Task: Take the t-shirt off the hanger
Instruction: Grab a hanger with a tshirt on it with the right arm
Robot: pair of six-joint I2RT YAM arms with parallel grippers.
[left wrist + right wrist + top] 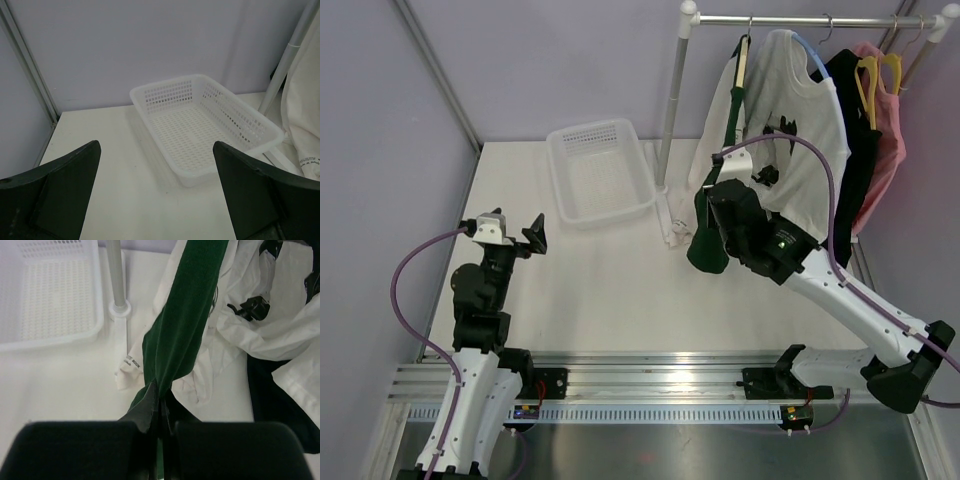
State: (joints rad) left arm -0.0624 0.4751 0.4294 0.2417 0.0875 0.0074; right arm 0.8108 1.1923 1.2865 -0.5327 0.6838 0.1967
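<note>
At the left of the overhead frame, your left tool [536, 236] sits above the counter [620, 300] with its fingers spread wide and nothing between them, well apart from the clothes. Moving right, the white basket [588, 127] lies on the counter near the upper middle, and just beside it stands the upright pole [670, 120] of the clothes rail [810, 20]. Right of the pole, the green t-shirt [704, 248] hangs from a pale hanger [744, 58] hooked over the rail at the upper right. Its upper part runs down as a narrow dark strip and its lower part bunches near the counter. Your right tool [159, 412] is pressed together on that lower cloth: the wrist view shows the green fabric pinched in the slit between the two fingers and pulled taut above them. Further right, a white garment [805, 110], a black one [855, 160] and a pink one [892, 140] hang on their own hangers, the white one lying against the green. As for progress, you have the grip and little else: the t-shirt is not yet off its hanger, so I judge the task to be in its early part. What is left is to draw the cloth down and clear of the hanger's arms without dragging the white garment or the hanger off the rail. Whether the neck has begun to slip, you cannot tell from these views.
</note>
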